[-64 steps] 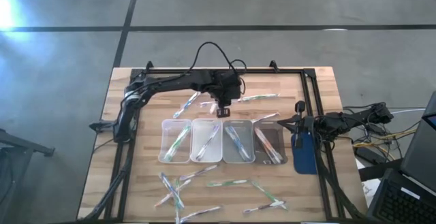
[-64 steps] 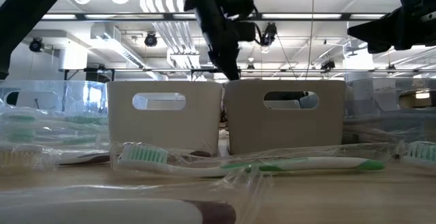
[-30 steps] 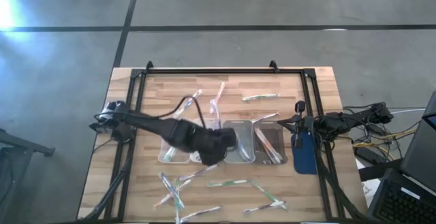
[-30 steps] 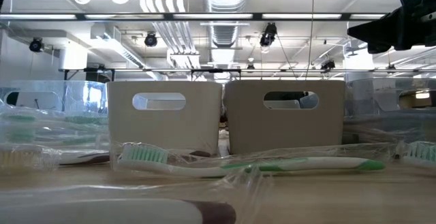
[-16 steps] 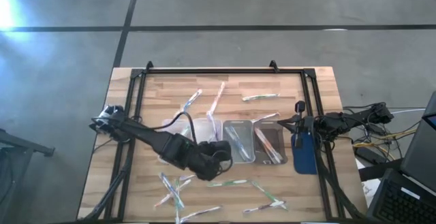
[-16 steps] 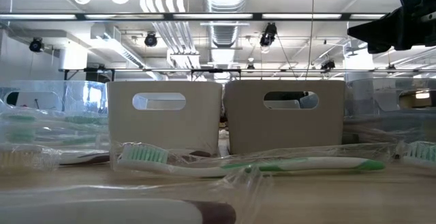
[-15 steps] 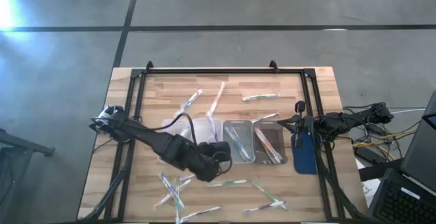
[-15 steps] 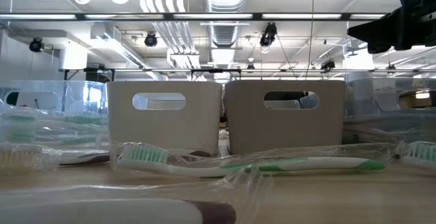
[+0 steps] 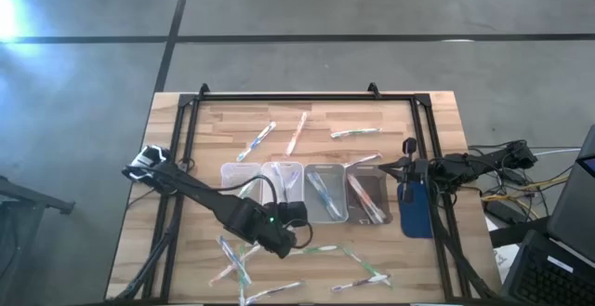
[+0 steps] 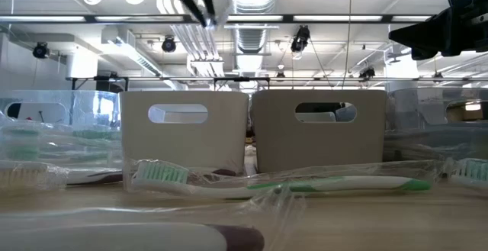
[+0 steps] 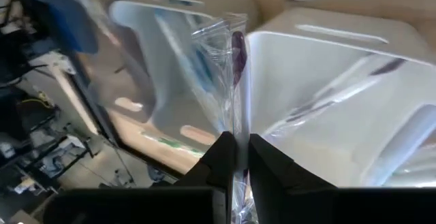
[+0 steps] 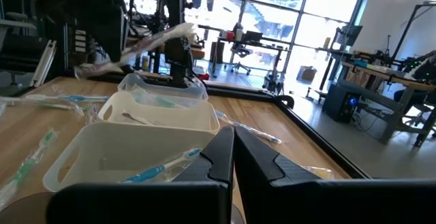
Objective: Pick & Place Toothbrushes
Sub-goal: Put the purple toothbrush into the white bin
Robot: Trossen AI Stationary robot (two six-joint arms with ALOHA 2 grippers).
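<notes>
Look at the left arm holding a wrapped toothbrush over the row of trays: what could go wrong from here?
1. The left gripper pinches the purple toothbrush by its handle through the crinkly wrapper, so it may slip out early.
2. It hangs above the wall between two trays, so it could drop into the wrong one or land across the rim.
3. Loose toothbrushes lie beside the arm near the table's front edge; a low swing might knock them.

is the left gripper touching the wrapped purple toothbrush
Touching. The left wrist view shows the left gripper pinched shut through the clear wrapper on the handle of the purple toothbrush, held above the trays.
</notes>
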